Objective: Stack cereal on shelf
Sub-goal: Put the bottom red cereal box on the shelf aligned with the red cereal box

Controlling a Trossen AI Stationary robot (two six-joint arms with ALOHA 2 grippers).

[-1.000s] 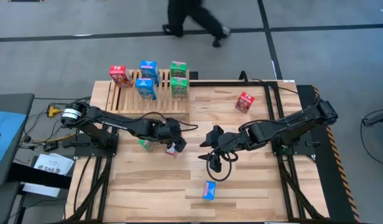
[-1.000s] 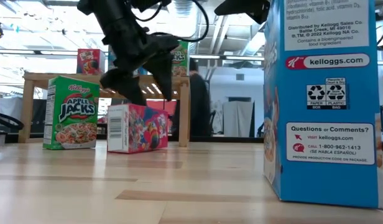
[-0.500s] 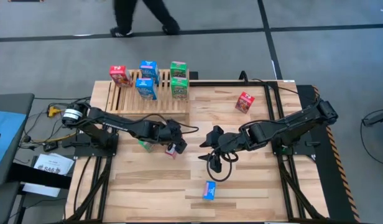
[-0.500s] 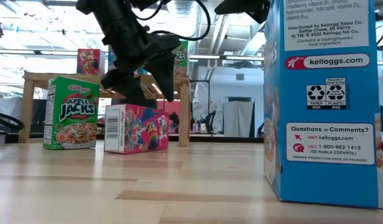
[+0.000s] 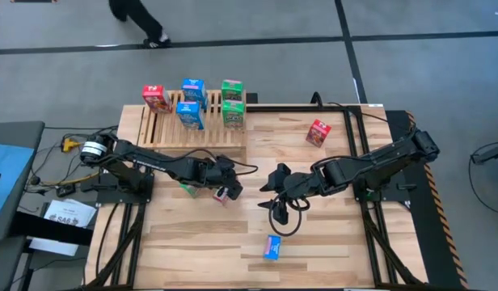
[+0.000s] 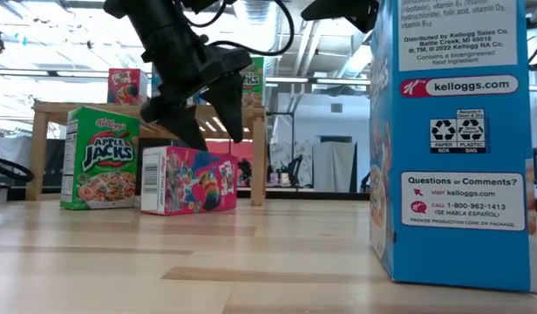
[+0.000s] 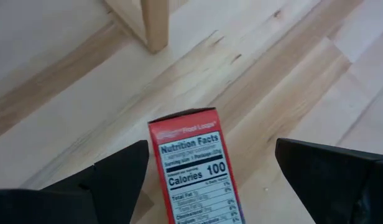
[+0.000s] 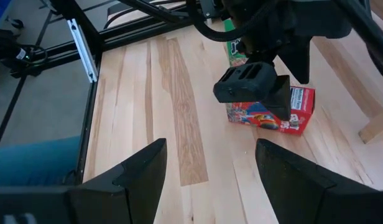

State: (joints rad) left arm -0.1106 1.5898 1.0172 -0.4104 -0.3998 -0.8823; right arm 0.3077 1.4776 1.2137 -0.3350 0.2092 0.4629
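Hovering over the red box (image 6: 187,180) lying on the table (image 5: 330,242) near the shelf (image 5: 164,129), left gripper (image 6: 203,113) fingers spread apart. Advice: centre both fingers across its narrow sides before closing. Right gripper (image 8: 204,168) waits mid-table, fingers apart.

- High view: overhead, straight down, whole bench (image 5: 330,242) and both arms.
- Low view: bench-top level, facing the room; blue box (image 6: 456,139) very close.
- Left wrist view: steeply down, close on red box (image 7: 194,165).
- Right wrist view: farther back, shares that red box (image 8: 272,115).
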